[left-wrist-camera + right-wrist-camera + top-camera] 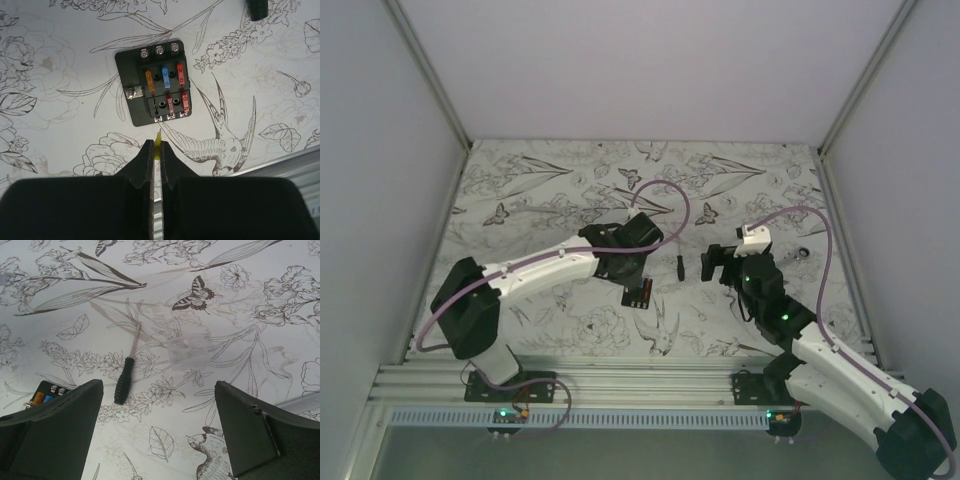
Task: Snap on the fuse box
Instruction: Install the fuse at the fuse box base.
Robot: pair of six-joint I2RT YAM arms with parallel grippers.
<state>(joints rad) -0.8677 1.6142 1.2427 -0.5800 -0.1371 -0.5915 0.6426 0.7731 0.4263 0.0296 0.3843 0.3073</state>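
Note:
The fuse box (154, 82) is a flat black square block lying on the floral mat, with orange, blue and red fuses in its slots. It also shows in the top view (638, 294), and its corner shows in the right wrist view (47, 392). My left gripper (156, 147) hovers just near of it, shut on a small yellow fuse (158, 140). In the top view the left gripper (630, 275) sits right over the box's far side. My right gripper (159, 390) is open and empty, to the right of the box (717, 262).
A thin black-handled tool (125, 380) lies between the two grippers (680, 266). A clear plastic cover (187, 351) lies just to the right of it. A small metal piece (803, 254) lies at the far right. White walls enclose the mat.

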